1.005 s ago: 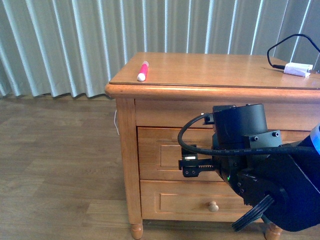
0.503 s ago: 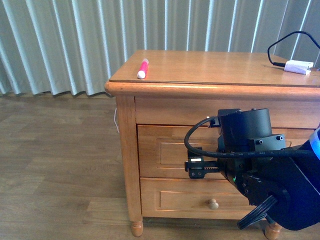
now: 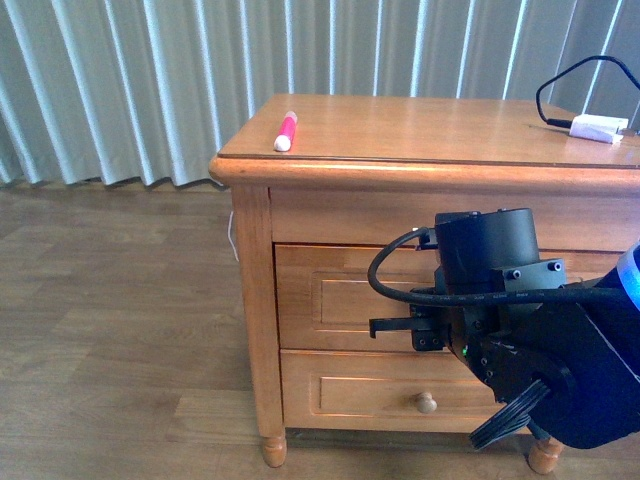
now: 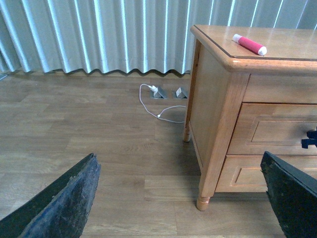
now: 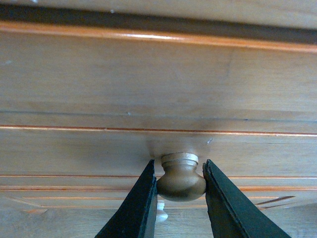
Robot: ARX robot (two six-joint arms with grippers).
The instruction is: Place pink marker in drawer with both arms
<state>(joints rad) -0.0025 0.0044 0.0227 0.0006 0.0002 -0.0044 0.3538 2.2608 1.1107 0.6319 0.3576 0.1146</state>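
The pink marker (image 3: 286,131) lies on the nightstand top near its front left corner; it also shows in the left wrist view (image 4: 249,44). The upper drawer (image 3: 335,300) is closed. My right gripper (image 5: 181,191) is shut on the drawer knob (image 5: 181,178), both jaws pressed against its sides. In the front view the bulky black right arm (image 3: 500,300) hides the knob. My left gripper (image 4: 181,198) is open and empty, above the floor to the left of the nightstand.
A white plug with black cable (image 3: 595,127) lies at the nightstand's back right. The lower drawer has its own knob (image 3: 426,403). A white cable (image 4: 158,106) lies on the wood floor by the curtain. Nightstand leg (image 4: 203,203) stands ahead of the left gripper.
The right arm has shifted right and closer to the upper drawer front; the view has tilted slightly. The marker has not moved.
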